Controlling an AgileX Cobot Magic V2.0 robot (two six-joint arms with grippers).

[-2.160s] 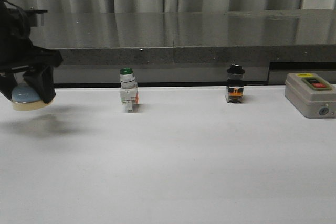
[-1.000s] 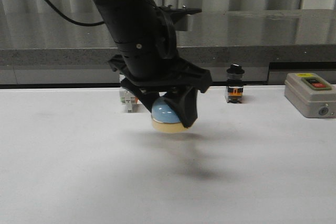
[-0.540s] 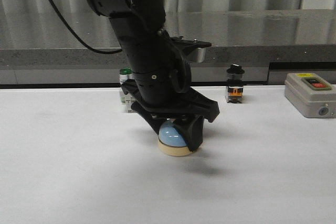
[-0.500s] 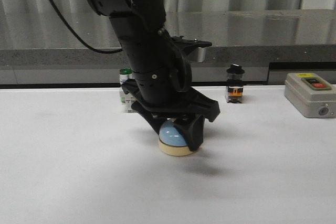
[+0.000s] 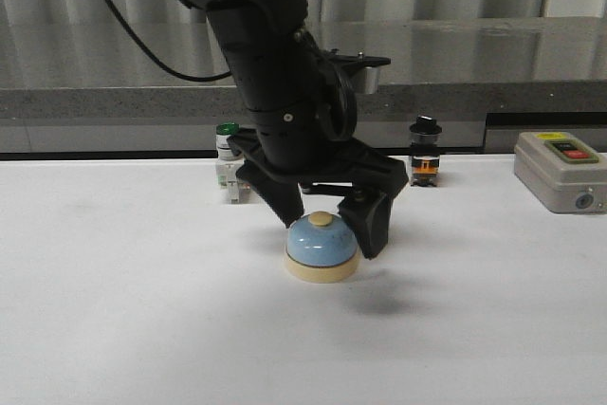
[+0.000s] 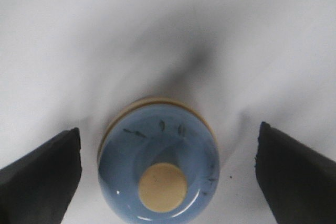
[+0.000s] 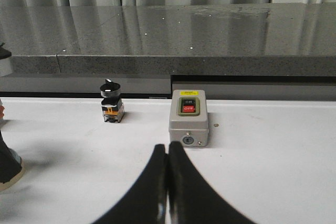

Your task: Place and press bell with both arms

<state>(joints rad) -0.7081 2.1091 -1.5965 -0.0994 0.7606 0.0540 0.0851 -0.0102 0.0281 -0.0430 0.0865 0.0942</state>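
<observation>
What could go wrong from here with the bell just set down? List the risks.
1. The left tool hangs open with a finger close on each side of the bell; a slanted lift could clip the dome and shove it.
2. The bell sits free on the smooth white table, so an off-centre press on the cream knob might slide or tip it.
</observation>
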